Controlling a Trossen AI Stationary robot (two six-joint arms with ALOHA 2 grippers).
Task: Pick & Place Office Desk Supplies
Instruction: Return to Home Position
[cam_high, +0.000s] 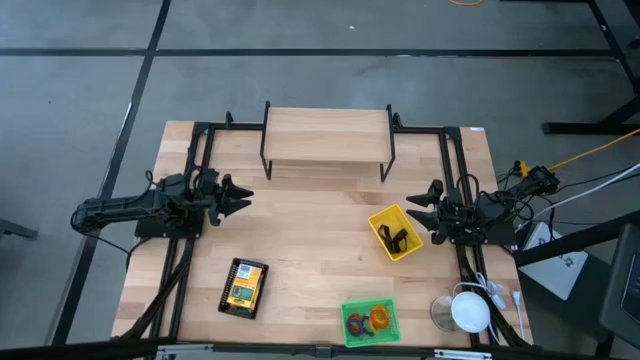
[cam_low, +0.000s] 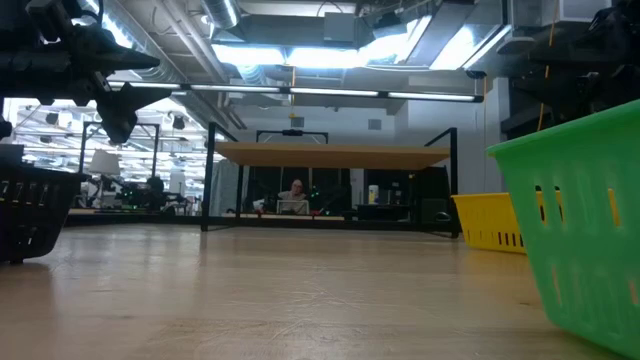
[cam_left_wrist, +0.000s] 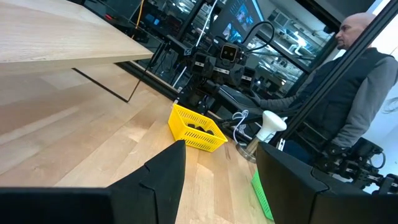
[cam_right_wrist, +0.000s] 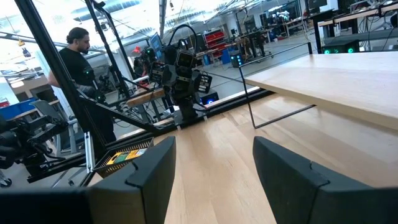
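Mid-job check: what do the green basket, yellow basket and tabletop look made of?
The green basket looks like moulded plastic: slotted walls, slight sheen. The yellow basket has the same slotted look, so it is probably plastic too. The tabletop appears to be light wood, with visible grain, plank seams and a smooth finish.

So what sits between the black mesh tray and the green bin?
Nothing: in the high view the stretch of table between the black mesh tray and the green bin is bare wood. The low view shows the same.
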